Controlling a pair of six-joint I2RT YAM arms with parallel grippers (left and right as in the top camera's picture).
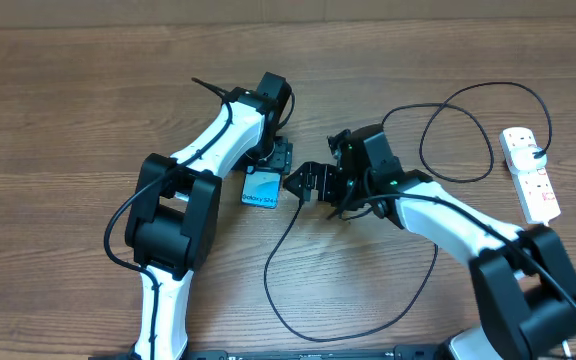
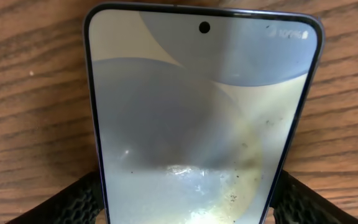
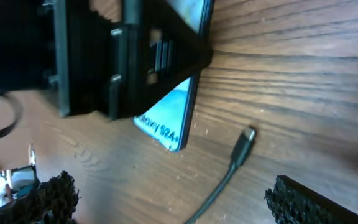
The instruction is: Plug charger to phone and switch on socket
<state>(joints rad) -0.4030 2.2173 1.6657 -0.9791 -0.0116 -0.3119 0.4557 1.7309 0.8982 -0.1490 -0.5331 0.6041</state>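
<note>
The phone [image 1: 261, 190] lies on the wooden table with its light blue screen up, and it fills the left wrist view [image 2: 197, 124]. My left gripper [image 1: 268, 170] reaches over its far end, and the two black pads [image 2: 73, 202] are closing in on the phone's long edges. The charger [image 1: 278, 250] is a thin black cable looping across the table. Its plug tip [image 3: 247, 135] lies on the wood just right of the phone's corner [image 3: 166, 121]. My right gripper [image 3: 176, 199] is open, hovering over the cable [image 3: 225, 177] a little behind the plug. The white socket [image 1: 530, 172] lies far right.
The charger cable makes a large loop [image 1: 458, 140] between the right arm and the socket, and another sweep [image 1: 368, 320] toward the table's front. The left arm's black body [image 3: 92, 56] stands close above the phone in the right wrist view.
</note>
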